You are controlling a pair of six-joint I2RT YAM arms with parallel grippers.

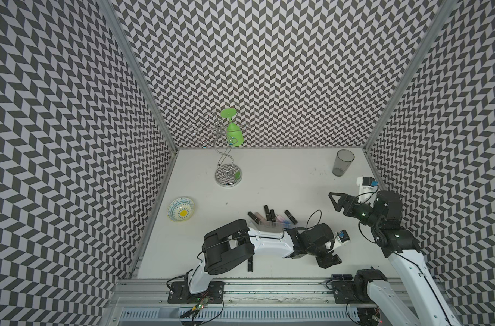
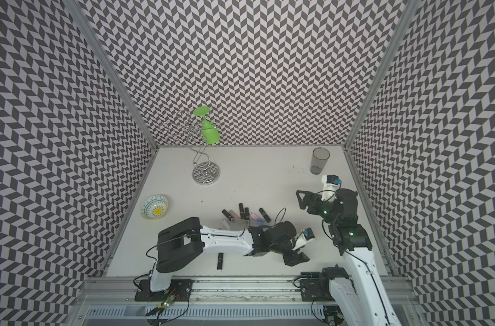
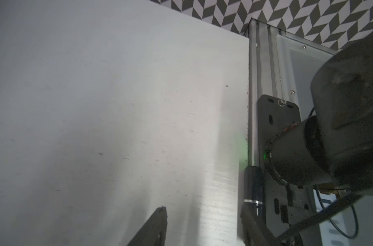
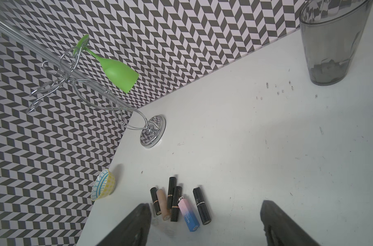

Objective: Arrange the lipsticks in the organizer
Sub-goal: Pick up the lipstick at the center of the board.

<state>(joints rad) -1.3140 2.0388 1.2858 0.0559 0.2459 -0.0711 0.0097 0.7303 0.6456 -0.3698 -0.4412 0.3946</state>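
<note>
Six lipsticks (image 1: 267,212) lie on the table just behind the clear organizer (image 1: 274,226) at lower centre of both top views, and two more lie loose. One stray, a black tube (image 1: 250,264), lies partly under the left arm. The other, a dark tube (image 1: 342,277) with a silver band, lies against the front rail (image 1: 268,288) at lower right, its long axis running along that rail. We see the left gripper (image 1: 329,260) low over the table, just up-frame and left of the dark tube, jaws partly open and holding nothing. In the left wrist view the tube sits right beside one finger (image 3: 250,228), outside the gap, its length in line with the fingers. We judge that a short sidestep toward the rail would bring it between the jaws. The right gripper (image 1: 336,202), wide open and empty at mid-right, is well apart from the tube, so the left is nearer.
</note>
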